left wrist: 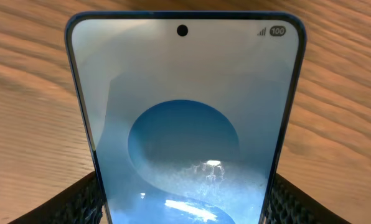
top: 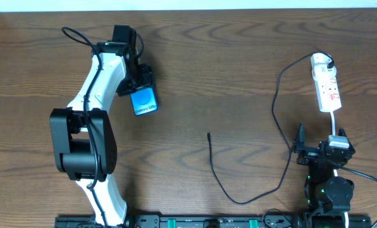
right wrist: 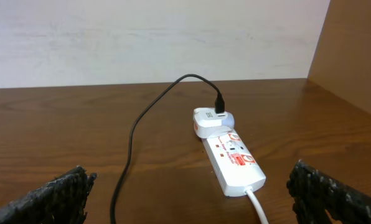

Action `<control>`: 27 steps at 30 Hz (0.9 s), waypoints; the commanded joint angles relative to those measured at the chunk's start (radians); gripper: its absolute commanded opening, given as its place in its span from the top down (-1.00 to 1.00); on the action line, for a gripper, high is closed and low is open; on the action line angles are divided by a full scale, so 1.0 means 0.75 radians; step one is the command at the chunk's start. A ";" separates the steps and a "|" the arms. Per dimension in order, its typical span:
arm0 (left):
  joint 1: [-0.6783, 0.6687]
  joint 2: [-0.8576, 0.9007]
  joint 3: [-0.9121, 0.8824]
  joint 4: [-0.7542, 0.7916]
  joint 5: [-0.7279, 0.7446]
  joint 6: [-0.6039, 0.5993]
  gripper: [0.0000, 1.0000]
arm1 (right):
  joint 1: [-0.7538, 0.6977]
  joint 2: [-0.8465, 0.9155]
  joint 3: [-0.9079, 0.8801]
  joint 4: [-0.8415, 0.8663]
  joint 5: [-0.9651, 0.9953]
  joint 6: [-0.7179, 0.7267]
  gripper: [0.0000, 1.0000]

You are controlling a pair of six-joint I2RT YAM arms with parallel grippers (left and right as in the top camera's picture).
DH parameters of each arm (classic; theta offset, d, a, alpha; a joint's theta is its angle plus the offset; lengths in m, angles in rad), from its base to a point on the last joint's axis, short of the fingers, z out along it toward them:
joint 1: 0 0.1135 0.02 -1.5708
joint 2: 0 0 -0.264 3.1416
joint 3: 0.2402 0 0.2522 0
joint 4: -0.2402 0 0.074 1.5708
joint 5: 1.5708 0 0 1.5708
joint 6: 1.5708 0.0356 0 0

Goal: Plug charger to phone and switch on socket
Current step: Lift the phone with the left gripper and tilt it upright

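Observation:
The phone (top: 144, 101) has a bright blue screen and is held above the left of the wooden table; it fills the left wrist view (left wrist: 185, 112). My left gripper (top: 138, 85) is shut around its middle, one jaw on each long edge (left wrist: 185, 202). The white socket strip (top: 328, 88) lies at the far right, also in the right wrist view (right wrist: 235, 163). The charger's black cable (top: 278, 126) runs from a white adapter (right wrist: 210, 121) plugged into the strip's far end. Its free plug tip (top: 209, 133) lies mid-table. My right gripper (top: 320, 144) is open and empty (right wrist: 188, 180), just short of the strip's corded end.
The strip's white cord (right wrist: 257, 208) runs back between my right jaws. The cable loops low near the front edge (top: 242, 202). A wall stands behind the table (right wrist: 173, 37), with a wooden side panel at the right (right wrist: 353, 50).

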 commanded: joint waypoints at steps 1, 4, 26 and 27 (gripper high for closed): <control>0.001 -0.068 0.002 0.001 0.362 0.012 0.85 | 0.010 -0.008 -0.002 -0.005 0.002 -0.016 -0.98; 0.001 -0.069 0.002 0.004 0.601 -0.051 0.85 | 0.010 -0.008 -0.002 -0.005 0.002 -0.016 -0.99; 0.001 -0.069 0.002 0.008 1.806 -0.893 0.85 | 0.010 -0.008 -0.002 -0.005 0.002 -0.016 -0.99; 0.001 -0.069 0.002 0.008 1.816 -0.910 0.86 | 0.010 -0.008 -0.002 -0.005 0.002 -0.016 -0.99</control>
